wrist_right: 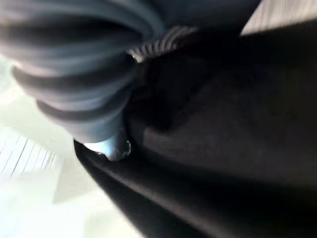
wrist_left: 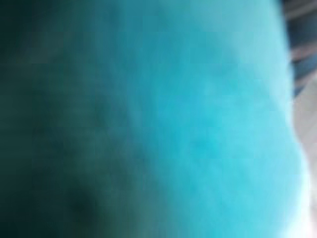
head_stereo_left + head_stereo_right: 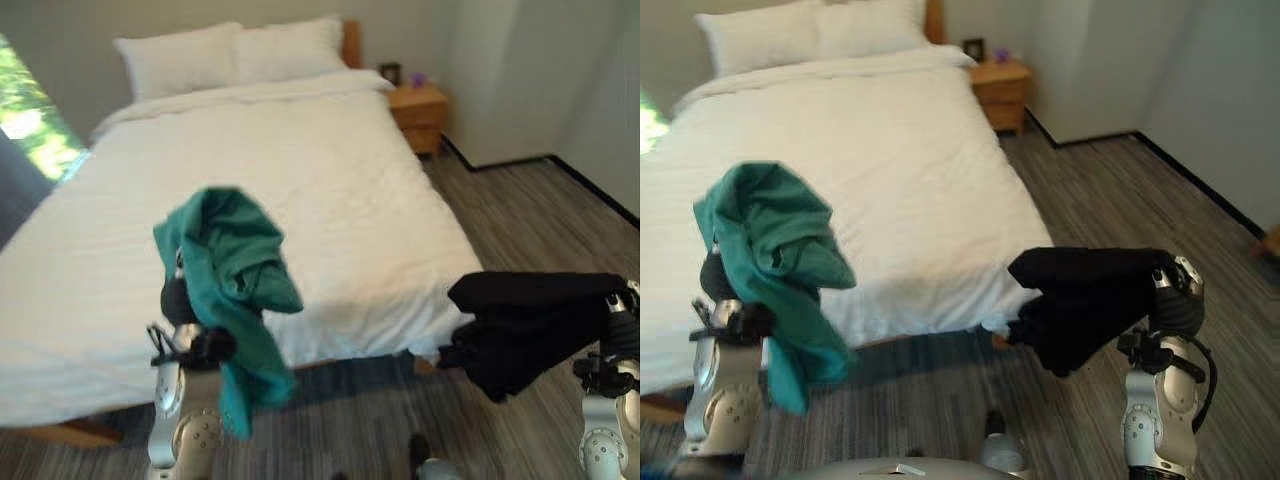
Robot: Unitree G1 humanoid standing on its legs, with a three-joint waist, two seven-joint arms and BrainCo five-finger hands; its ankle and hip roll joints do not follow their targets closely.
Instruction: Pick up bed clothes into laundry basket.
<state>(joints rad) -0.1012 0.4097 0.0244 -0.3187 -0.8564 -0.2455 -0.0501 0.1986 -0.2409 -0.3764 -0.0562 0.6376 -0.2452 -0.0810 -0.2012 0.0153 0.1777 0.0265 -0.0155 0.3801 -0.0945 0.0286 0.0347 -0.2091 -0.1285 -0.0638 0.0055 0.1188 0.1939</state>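
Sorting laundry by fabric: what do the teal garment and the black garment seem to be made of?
The teal garment looks like soft matte knit, maybe cotton: it drapes in loose folds. The black garment looks thicker, matte, perhaps fleece or heavy jersey; it hangs in bulky folds.

silver-grey arms; right hand (image 1: 74,94) under a dark ribbed cover, silver knuckle.

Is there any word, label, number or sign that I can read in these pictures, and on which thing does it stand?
None can be read.
Teal garment: no print visible.
Black garment: no print visible.
White bed and pillows: plain.
Small dark frame on the wooden nightstand: too small to read.
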